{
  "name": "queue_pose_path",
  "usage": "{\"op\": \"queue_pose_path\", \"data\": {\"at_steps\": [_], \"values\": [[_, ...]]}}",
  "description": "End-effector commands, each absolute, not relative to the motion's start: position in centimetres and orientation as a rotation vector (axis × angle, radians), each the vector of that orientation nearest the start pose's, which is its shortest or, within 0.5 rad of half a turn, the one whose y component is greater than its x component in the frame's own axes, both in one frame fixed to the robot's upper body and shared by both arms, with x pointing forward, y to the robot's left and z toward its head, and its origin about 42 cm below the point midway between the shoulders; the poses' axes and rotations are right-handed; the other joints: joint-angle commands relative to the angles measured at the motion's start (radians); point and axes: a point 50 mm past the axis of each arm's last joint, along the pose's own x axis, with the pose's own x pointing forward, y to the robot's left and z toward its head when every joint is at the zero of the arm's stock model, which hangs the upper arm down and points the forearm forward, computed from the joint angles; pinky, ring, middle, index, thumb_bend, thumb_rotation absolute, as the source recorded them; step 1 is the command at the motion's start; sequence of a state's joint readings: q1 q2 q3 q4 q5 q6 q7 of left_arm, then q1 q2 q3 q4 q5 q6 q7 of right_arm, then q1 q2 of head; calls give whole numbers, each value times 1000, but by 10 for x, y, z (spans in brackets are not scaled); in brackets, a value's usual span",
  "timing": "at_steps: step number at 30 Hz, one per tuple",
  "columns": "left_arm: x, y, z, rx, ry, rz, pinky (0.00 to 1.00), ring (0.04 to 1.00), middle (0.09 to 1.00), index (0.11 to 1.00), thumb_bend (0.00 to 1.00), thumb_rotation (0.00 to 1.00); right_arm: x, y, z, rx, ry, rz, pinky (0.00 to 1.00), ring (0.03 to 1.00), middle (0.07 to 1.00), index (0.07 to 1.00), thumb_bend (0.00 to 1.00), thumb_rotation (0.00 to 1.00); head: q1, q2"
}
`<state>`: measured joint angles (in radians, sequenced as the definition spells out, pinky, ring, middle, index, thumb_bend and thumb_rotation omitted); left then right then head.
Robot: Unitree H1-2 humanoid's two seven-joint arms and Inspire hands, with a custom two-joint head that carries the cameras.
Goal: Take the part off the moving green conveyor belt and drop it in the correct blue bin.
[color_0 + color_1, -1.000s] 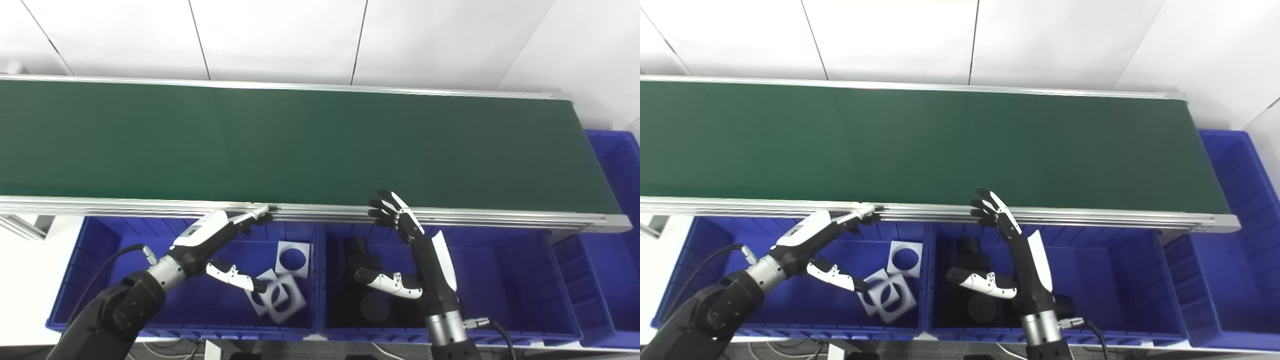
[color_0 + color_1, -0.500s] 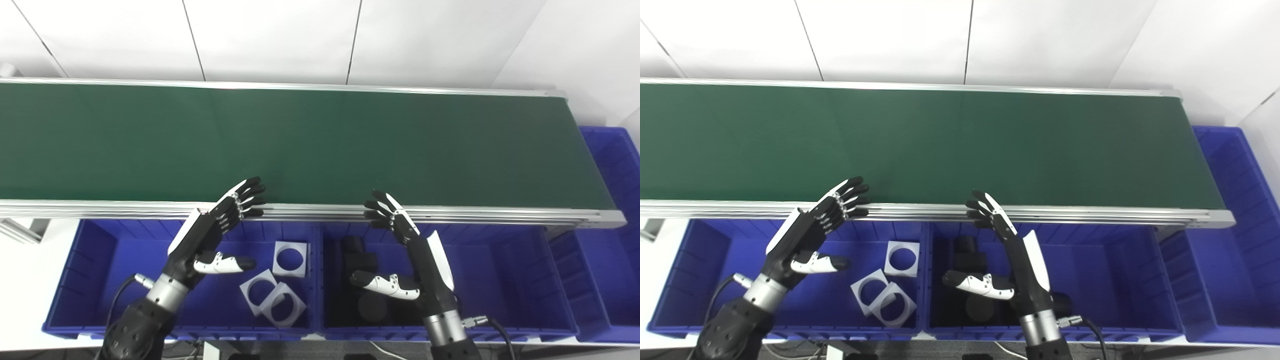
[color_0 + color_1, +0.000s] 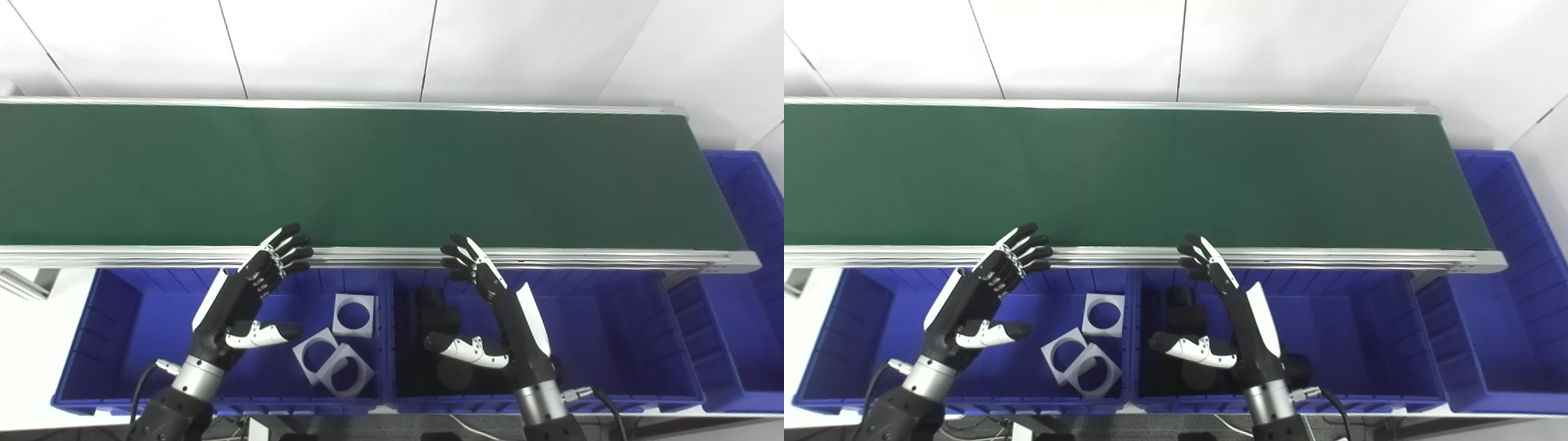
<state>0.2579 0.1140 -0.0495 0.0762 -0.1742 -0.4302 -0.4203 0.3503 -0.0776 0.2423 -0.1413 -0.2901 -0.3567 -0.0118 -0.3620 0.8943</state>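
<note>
The green conveyor belt (image 3: pixel 367 171) runs across the view with no part on it. My left hand (image 3: pixel 248 294) is open and empty, fingers spread, raised over the left blue bin (image 3: pixel 116 324) with fingertips at the belt's front rail. My right hand (image 3: pixel 499 312) is open and empty over the middle blue bin (image 3: pixel 612 331), fingertips also at the rail. The left bin holds three white square frames with round holes (image 3: pixel 337 352). The middle bin holds black parts (image 3: pixel 438 318), partly hidden by my right hand.
A silver rail (image 3: pixel 380 257) edges the belt's front. A third blue bin (image 3: pixel 747 245) stands at the belt's right end. White wall panels are behind the belt.
My left hand turned from a sideways reach over the bin to an upright, spread pose and settled slightly left. My right hand stayed in place. The camera shifted a little.
</note>
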Motion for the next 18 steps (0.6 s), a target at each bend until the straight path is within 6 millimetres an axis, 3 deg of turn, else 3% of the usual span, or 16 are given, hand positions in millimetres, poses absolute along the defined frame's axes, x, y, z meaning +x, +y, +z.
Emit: {"op": "queue_pose_path", "data": {"at_steps": [1, 8, 18], "values": [[187, 235, 59, -34, -193, -338, 808, 838, 893, 909, 933, 408, 161, -176, 90, -257, -217, 225, 746, 804, 853, 918, 836, 571, 1, 0], [188, 237, 59, -24, -200, -286, 783, 823, 878, 899, 926, 441, 161, -175, 89, -252, -218, 223, 752, 806, 858, 920, 836, 580, 0, -2], [188, 236, 58, -28, -205, -313, 784, 819, 862, 883, 931, 401, 162, -175, 90, -258, -217, 220, 743, 799, 846, 918, 831, 578, 6, -1]]}}
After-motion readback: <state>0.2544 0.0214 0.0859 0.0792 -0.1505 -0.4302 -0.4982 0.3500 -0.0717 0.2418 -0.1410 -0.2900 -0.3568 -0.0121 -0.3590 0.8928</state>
